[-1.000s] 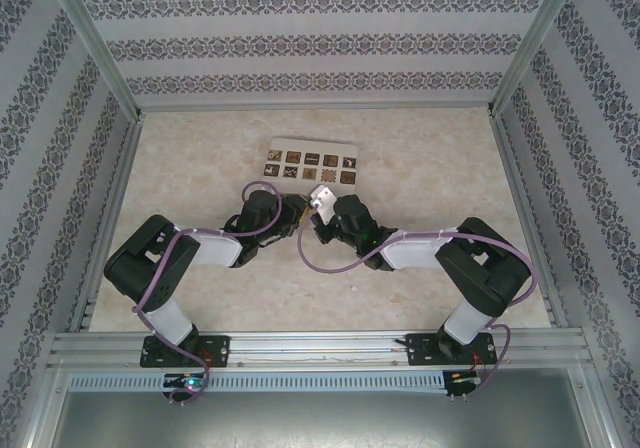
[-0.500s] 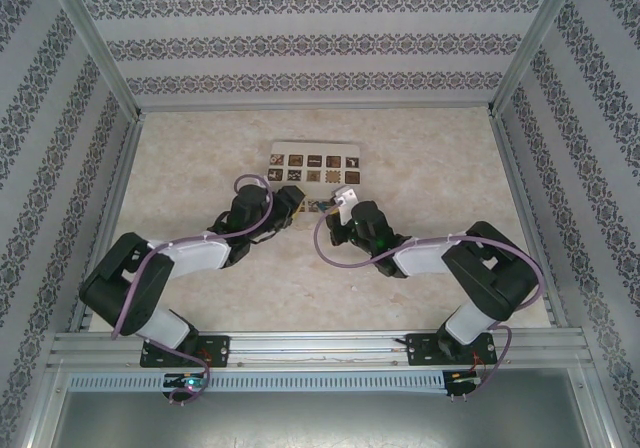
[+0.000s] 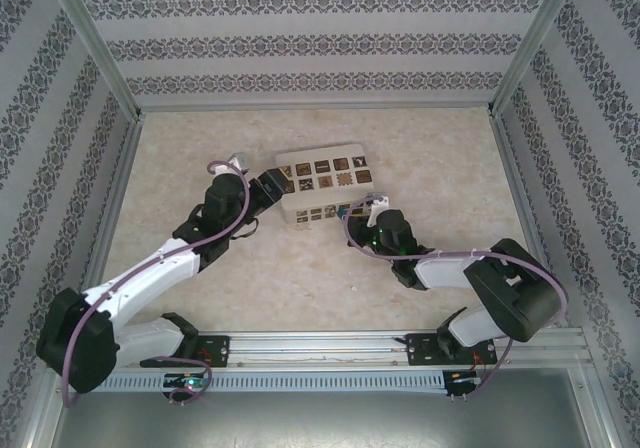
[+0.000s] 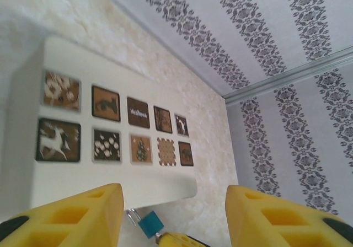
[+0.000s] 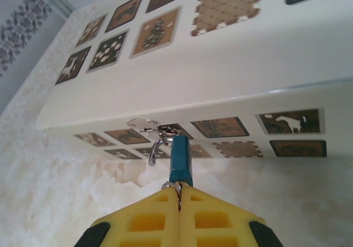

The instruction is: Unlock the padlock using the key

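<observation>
The padlock (image 5: 180,157), a small blue body, sticks out from my right gripper (image 5: 179,189), close to the white box's near side. Its silver shackle (image 5: 154,146) curves off to the left with one end free of the body. The right gripper is shut on the key, of which just a thin ring (image 5: 175,187) shows at the padlock's base. In the top view the right gripper (image 3: 357,212) holds the padlock (image 3: 346,211) at the box's front right. My left gripper (image 4: 174,198) is open with nothing in it, looking over the box at the padlock (image 4: 150,223).
The white box (image 3: 322,181) with brown patterned squares lies skewed mid-table, and the left gripper (image 3: 266,184) sits at its left end. Its front face (image 5: 237,127) rises just behind the padlock. Patterned walls and metal frame rails enclose the table.
The grippers, close together mid-table before, have parted. The left arm stretched out to the box's left end, and the right gripper carried the padlock rightward. The box now sits nearer and turned.
</observation>
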### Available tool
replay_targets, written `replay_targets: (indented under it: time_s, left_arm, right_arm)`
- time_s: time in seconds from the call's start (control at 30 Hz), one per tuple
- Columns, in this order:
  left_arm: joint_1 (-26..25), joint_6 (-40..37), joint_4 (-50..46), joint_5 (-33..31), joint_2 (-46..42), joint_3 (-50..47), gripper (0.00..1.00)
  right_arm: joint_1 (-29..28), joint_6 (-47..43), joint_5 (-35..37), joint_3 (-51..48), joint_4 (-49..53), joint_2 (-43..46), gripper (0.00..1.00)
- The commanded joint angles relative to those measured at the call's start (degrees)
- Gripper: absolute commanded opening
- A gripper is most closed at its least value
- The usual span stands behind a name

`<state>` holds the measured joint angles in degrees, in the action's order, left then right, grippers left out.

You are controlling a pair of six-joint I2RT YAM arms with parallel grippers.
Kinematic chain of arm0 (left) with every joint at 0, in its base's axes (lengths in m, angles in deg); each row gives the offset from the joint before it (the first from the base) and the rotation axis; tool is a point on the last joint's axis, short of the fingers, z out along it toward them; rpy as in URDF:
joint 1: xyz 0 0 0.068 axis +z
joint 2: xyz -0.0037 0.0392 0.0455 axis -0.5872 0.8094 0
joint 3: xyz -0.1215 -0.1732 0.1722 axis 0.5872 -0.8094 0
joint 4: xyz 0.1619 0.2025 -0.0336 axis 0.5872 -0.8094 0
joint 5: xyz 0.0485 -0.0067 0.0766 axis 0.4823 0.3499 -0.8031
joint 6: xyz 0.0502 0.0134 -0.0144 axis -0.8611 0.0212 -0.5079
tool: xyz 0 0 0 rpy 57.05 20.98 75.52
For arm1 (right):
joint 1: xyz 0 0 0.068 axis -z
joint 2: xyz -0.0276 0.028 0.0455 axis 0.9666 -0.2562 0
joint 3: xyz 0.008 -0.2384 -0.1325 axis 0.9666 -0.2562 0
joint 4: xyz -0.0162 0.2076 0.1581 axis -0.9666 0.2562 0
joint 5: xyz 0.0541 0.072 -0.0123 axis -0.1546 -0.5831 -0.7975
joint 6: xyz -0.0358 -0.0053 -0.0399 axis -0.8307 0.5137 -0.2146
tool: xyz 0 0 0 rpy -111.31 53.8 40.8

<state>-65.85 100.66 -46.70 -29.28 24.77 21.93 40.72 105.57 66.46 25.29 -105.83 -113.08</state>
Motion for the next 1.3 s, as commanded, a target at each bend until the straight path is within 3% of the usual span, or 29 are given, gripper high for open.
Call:
replay_targets:
  time_s: [0.0,0.5,0.83,1.27]
  left_arm:
    - [0.53,-7.70,-6.94,-3.70,-1.97,1.17,0.54]
    - [0.53,-9.67,-8.04,-6.06,-3.58,0.96,0.60]
    - [0.53,-8.16,-7.49,-6.78,-3.57,-0.32,0.61]
    - [0.53,-7.77,-7.85,-7.47,-4.31,-0.98,0.61]
  right_arm:
    - [0.78,8.60,-1.58,-2.77,-2.83,2.25,0.00]
    - [1.65,28.14,-2.14,-6.83,-3.63,4.58,0.00]
    - [1.65,38.24,-1.70,-7.70,-6.13,0.88,0.00]
    - [1.56,43.91,-2.49,-7.12,-9.85,-4.47,0.00]
